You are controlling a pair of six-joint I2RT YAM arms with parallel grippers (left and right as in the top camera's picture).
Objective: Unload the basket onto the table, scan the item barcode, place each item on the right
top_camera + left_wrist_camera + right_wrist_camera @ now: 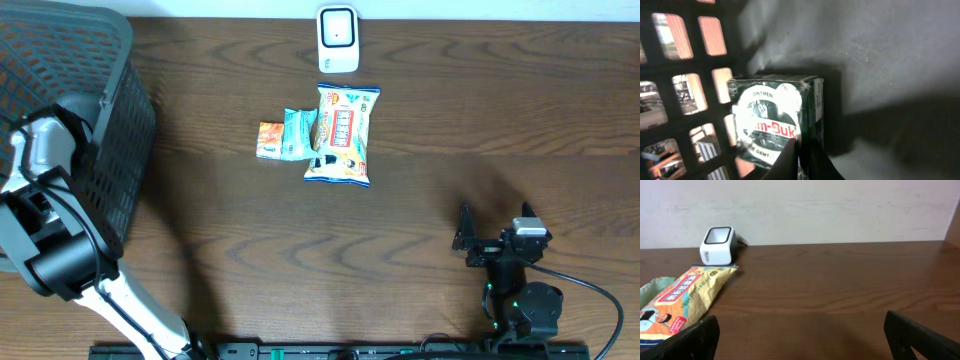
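Dark wood table (420, 220). Black lattice plastic basket (125, 120) sits at the table's far left corner. Yellow snack bag (341, 135) lies flat near the middle of the far edge, long side running front to back. Teal packet (298, 133) touches the bag's left side. Small orange packet (269, 140) touches the teal one, further left. Pale wall (840, 205) behind the far edge.

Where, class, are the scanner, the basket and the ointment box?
scanner (338, 38): overhead view, top face.
basket (130, 150): overhead view, right mesh wall.
ointment box (767, 117): left wrist view, front label.
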